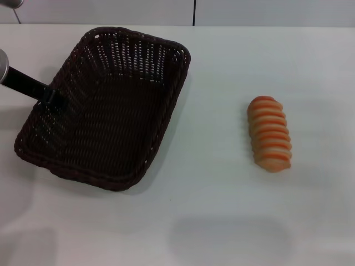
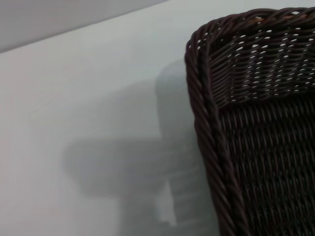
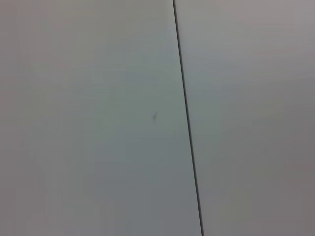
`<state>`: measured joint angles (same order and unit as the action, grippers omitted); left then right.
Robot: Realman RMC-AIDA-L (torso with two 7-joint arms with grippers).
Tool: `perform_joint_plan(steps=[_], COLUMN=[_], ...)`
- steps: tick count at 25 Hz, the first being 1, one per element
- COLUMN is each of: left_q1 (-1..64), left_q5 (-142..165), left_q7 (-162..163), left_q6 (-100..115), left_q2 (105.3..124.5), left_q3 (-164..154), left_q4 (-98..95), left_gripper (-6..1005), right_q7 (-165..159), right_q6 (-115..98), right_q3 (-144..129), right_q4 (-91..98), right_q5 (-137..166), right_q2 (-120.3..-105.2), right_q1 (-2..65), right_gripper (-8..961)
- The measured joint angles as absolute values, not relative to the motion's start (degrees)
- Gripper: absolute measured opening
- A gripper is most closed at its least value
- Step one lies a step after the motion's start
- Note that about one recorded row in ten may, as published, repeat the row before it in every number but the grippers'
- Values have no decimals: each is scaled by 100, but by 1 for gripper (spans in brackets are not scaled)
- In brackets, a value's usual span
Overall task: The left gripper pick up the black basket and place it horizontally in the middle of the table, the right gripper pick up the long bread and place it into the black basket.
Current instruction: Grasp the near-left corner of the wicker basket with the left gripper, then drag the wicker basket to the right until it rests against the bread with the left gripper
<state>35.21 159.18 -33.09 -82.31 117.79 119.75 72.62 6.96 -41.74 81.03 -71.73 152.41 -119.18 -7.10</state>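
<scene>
The black basket (image 1: 105, 111) lies on the left part of the white table (image 1: 211, 210), set at a slant with its long side running away from me. Its braided rim and one corner show in the right part of the left wrist view (image 2: 246, 123). My left gripper (image 1: 51, 98) comes in from the left edge on a dark arm and sits at the middle of the basket's left rim, touching or just over it. The long bread (image 1: 270, 134), tan with orange-brown stripes, lies alone on the table to the right, well apart from the basket. My right gripper is out of view.
A pale wall with a thin dark seam (image 1: 194, 12) runs behind the table's far edge; the right wrist view shows only that wall and the seam (image 3: 187, 118). A gripper-shaped shadow (image 2: 123, 167) lies on the table beside the basket corner.
</scene>
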Motion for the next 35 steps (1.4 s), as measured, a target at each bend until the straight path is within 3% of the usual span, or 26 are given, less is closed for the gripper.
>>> perform_joint_plan(steps=[4, 9, 16, 25, 30, 31, 32, 33, 35], left_q1=[3506, 3527, 3549, 3836, 3997, 4155, 4155, 4301, 4338], left_q5=[15908, 15914, 15888, 15850, 15776, 15468, 15468, 15120, 15023], left_q7=[-3369, -3373, -3483, -4089, -4445, -4831, -4831, -5209, -5315], left_q6=[-8233, -8235, -8235, -8283, -8414, -8681, -8681, -8956, -9035], left_q2=[11786, 11785, 11769, 11745, 11621, 11476, 11476, 11315, 11263], left_q3=[11897, 11797, 11841, 12337, 12434, 12711, 12711, 13013, 13069], left_q4=[7311, 7276, 7307, 7274, 7304, 7258, 7258, 7197, 7185], left_gripper=[566, 320, 217, 212, 203, 199, 195, 191, 184], right_q7=[713, 726, 731, 736, 735, 735, 735, 735, 734], right_q6=[-4174, -4174, -4174, -4174, -4174, -4174, -4174, -4174, -4174], right_q3=[8101, 8102, 8104, 8104, 8104, 8104, 8104, 8104, 8104], right_q4=[-7198, -7210, -7216, -7216, -7216, -7216, -7216, -7226, -7232], right_q5=[15241, 15241, 15241, 15241, 15240, 15240, 15240, 15237, 15233], right_q2=[-11918, -11918, -11911, -11909, -11913, -11914, -11914, -11915, -11916], right_q1=[-725, -736, -748, -747, -755, -773, -773, -793, -805], right_gripper=[641, 642, 642, 642, 641, 641, 641, 641, 641])
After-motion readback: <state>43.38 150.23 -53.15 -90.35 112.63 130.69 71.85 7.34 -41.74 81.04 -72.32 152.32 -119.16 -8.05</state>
